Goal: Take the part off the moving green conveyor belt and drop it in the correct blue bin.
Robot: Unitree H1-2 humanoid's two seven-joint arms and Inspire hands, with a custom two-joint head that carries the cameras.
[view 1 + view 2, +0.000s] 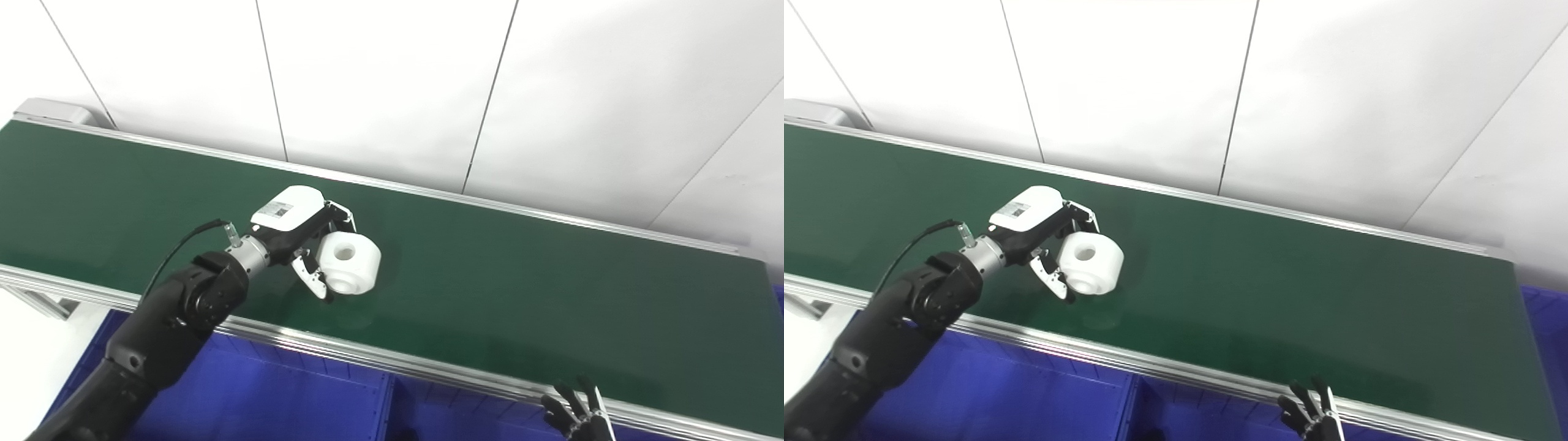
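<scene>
Part (348,262), a white cylinder with a center hole, sits clamped in the left robot hand (309,242), held just above the green conveyor belt (520,275) near its front edge. Blue bins (275,398) below the front rail. Right robot hand (576,416) at bottom edge, fingers spread, holding nothing.

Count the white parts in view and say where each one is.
1. The single white part is in the left hand, over the green belt. No other shows on the belt; the blue bins are only partly visible.
</scene>
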